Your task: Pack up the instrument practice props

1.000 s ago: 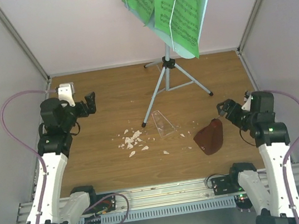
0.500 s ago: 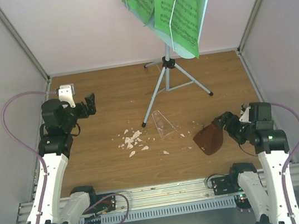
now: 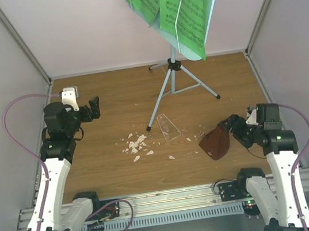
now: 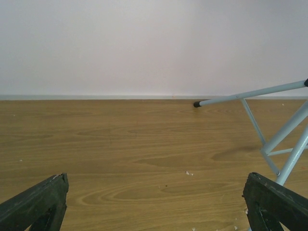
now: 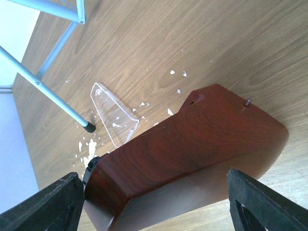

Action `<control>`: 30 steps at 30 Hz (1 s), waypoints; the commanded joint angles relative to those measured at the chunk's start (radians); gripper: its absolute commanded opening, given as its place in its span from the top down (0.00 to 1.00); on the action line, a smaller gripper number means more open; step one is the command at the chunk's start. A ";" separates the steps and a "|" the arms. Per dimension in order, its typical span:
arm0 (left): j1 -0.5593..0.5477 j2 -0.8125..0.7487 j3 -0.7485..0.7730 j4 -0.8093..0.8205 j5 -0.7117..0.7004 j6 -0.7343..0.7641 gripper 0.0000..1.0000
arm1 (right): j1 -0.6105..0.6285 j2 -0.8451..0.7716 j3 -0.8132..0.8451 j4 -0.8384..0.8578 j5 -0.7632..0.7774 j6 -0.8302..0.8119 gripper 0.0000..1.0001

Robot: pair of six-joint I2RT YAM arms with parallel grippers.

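The wooden table (image 3: 110, 93) carries the music stand (image 3: 171, 66) on three silver legs toward the far edge, a little right of centre, with one foot reaching in toward the middle. Just beside that foot a clear pyramid cover (image 3: 169, 128) lies flat on the wood. The reddish-brown metronome body (image 3: 215, 142) stands upright (apart from the cover) nearer the right and near edges. White crumbs (image 3: 137, 144) are scattered about the middle, left of the cover, with a few strays between cover and body.
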 commanded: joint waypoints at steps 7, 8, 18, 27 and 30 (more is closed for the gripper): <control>-0.014 -0.001 -0.010 0.061 0.002 0.003 0.01 | 0.035 0.054 0.062 0.027 -0.003 -0.023 0.23; -0.014 0.001 -0.009 0.059 0.002 0.004 0.01 | 0.055 0.062 0.064 0.033 0.004 -0.018 0.23; -0.015 0.007 -0.008 0.055 -0.002 0.006 0.01 | 0.428 0.177 0.105 0.071 0.266 0.160 0.23; -0.018 0.007 -0.009 0.055 -0.001 0.008 0.01 | 0.674 0.323 0.185 0.022 0.549 0.252 0.21; -0.020 0.008 -0.010 0.057 -0.002 0.008 0.01 | 0.739 0.379 0.213 0.008 0.621 0.264 0.20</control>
